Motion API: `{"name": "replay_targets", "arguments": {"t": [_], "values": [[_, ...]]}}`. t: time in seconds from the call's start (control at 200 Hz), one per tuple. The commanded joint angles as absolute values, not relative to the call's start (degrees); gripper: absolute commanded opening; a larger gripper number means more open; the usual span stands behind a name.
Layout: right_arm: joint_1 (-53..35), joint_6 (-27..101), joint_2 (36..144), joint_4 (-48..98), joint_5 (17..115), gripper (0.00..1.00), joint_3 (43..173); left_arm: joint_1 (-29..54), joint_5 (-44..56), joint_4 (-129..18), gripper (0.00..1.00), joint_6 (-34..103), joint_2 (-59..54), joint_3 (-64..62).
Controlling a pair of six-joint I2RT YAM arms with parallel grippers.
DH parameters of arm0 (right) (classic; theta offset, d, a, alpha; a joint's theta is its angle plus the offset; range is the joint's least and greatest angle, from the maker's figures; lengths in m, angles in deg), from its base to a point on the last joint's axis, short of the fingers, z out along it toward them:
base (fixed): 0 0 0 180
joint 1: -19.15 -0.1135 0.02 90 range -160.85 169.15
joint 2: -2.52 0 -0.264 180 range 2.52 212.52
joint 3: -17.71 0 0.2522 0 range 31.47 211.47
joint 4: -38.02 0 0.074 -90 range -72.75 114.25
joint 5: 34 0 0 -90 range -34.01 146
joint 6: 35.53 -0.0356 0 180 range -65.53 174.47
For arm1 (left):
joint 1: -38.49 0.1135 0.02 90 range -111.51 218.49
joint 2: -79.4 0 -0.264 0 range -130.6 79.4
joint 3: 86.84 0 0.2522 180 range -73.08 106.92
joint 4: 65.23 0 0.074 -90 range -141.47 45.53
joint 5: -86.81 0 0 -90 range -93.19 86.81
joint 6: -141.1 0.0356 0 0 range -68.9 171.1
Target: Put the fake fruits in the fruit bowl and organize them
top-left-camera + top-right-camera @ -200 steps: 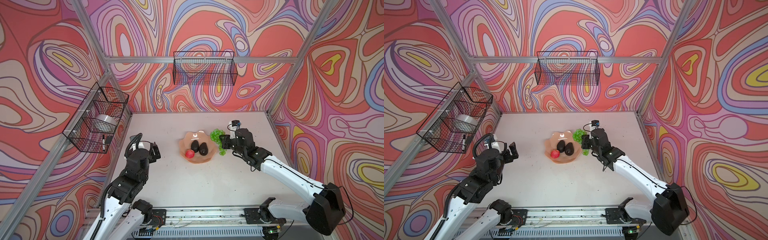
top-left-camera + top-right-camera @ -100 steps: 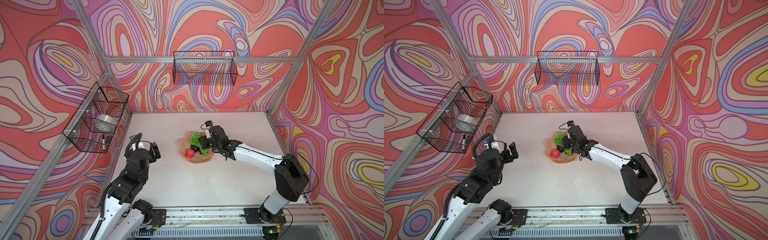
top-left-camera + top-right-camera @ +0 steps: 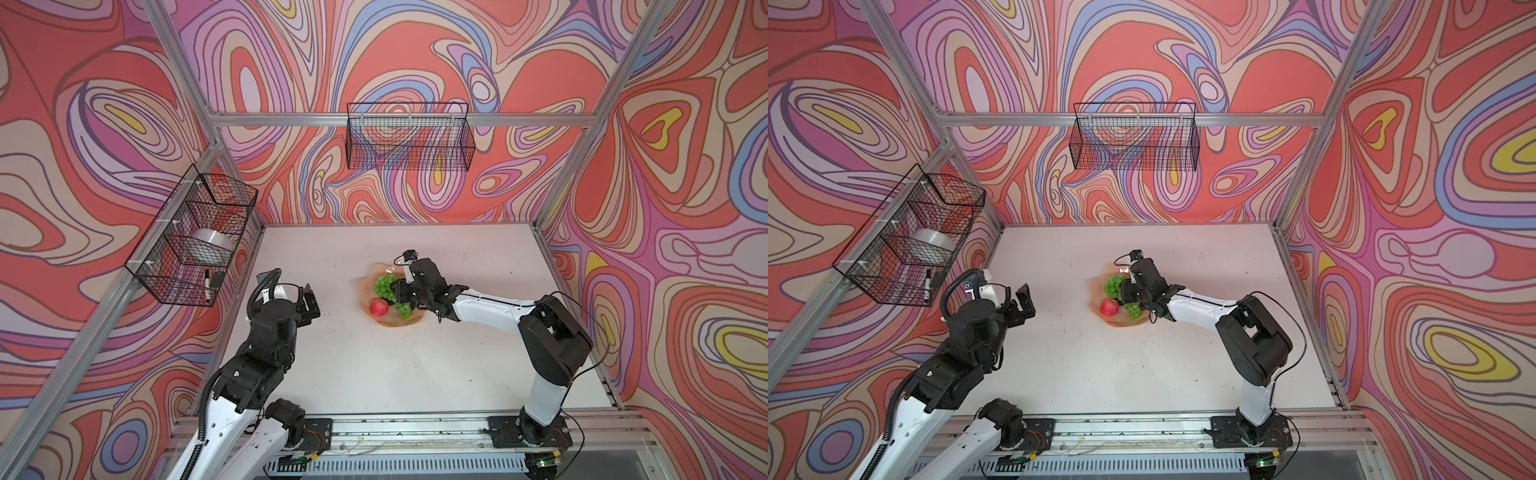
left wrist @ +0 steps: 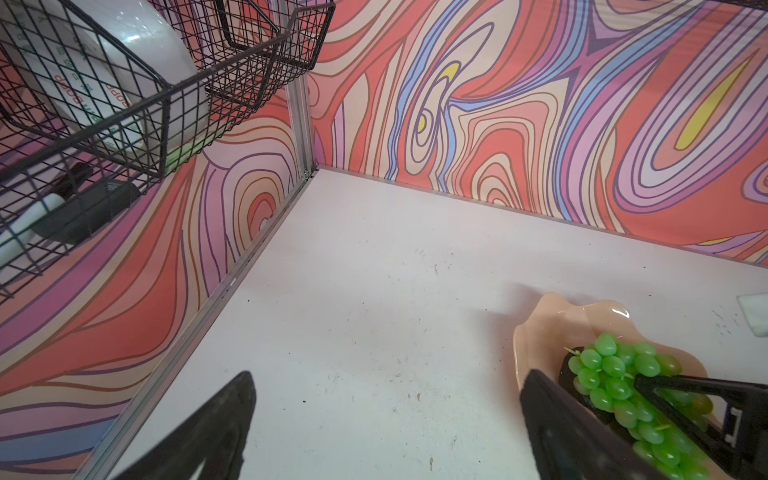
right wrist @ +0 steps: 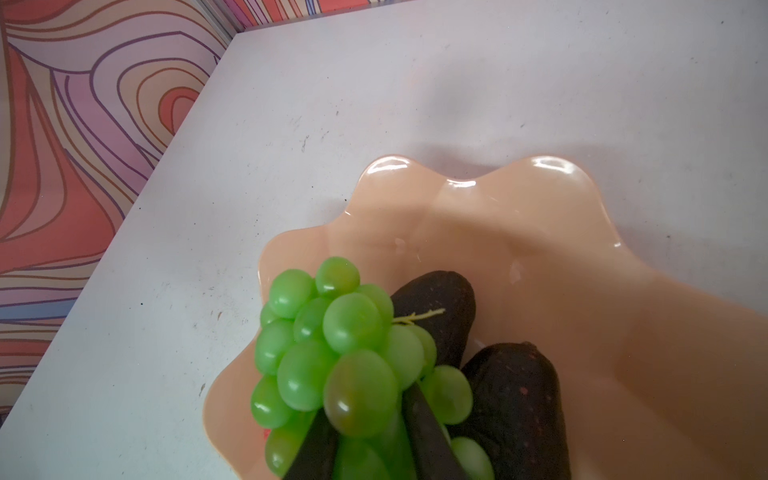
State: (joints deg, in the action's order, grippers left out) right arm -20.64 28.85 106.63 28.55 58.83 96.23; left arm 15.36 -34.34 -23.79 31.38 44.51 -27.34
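Right gripper [image 5: 365, 415] is over the bowl [image 5: 540, 166], with its fingers [image 5: 432, 440] pinched on the grapes [image 5: 332, 345], one finger on each side of the bunch. The bunch drapes over the two avocados [image 5: 436, 299], which lie in the bowl just beside those fingers. Apple [image 3: 379, 308] is in the bowl too, right by the fingertips. Left gripper [image 4: 388, 374] is spread wide with nothing between its fingers. It hangs over the table [image 4: 374, 270], well apart from the bowl.
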Motion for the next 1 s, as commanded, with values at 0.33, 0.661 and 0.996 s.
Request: {"name": "replay_targets", "arguments": {"t": [0.33,0.661,0.996], "values": [[-20.58,28.92,104.7,33.92,58.92,0.73,94.83,15.9,-35.01,-22.83,1.0,30.96,44.38,-27.59],[-18.47,30.8,96.41,35.27,57.66,0.98,93.27,15.89,-35.68,-24.42,1.0,29.33,44.17,-27.66],[-4.92,40.13,70.74,29.12,47.46,0.98,76.22,15.89,-34.89,-48.43,1.0,29.03,30.33,-39.13]]}}
